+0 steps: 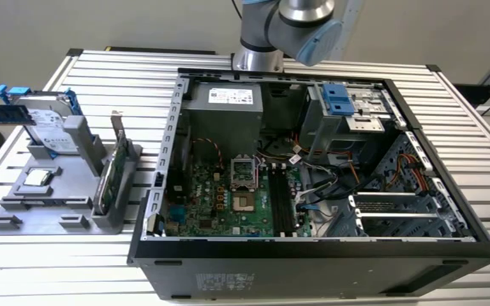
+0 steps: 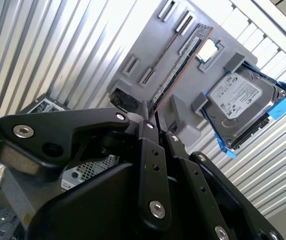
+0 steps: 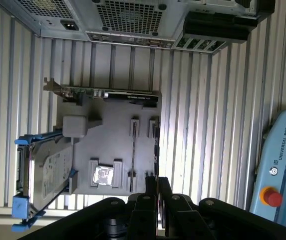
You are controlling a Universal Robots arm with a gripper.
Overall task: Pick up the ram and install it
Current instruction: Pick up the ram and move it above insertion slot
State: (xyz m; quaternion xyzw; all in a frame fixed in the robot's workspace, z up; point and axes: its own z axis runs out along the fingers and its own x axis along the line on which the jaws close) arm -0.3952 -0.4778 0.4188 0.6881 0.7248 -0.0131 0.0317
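One end of the ram [image 2: 182, 62] is clamped in the gripper [image 2: 151, 110], whose fingers are drawn together on it. The rest of the blue stick juts straight out past the fingertips, its long axis in line with them. In the exterior view the ram [image 1: 2, 115] hangs level at the exterior view's left edge. It is raised off the tray [image 1: 66, 199] and crosses in front of the drive [image 1: 49, 127]. Its free end points to the exterior view's right, toward the case [image 1: 313, 245]. In the first wrist view the ram [image 3: 156, 145] shows edge-on as a thin dark line running from the gripper [image 3: 156, 179] toward the case.

The slots [image 1: 283, 201] lie inside the case, just right of the socket [image 1: 240, 172]. They are well apart from the ram, with the tray and the upright card [image 1: 113, 175] between. They run near to far, so by my reading roughly across the ram's present axis. The pick-up looks done; the ram is not yet seated.
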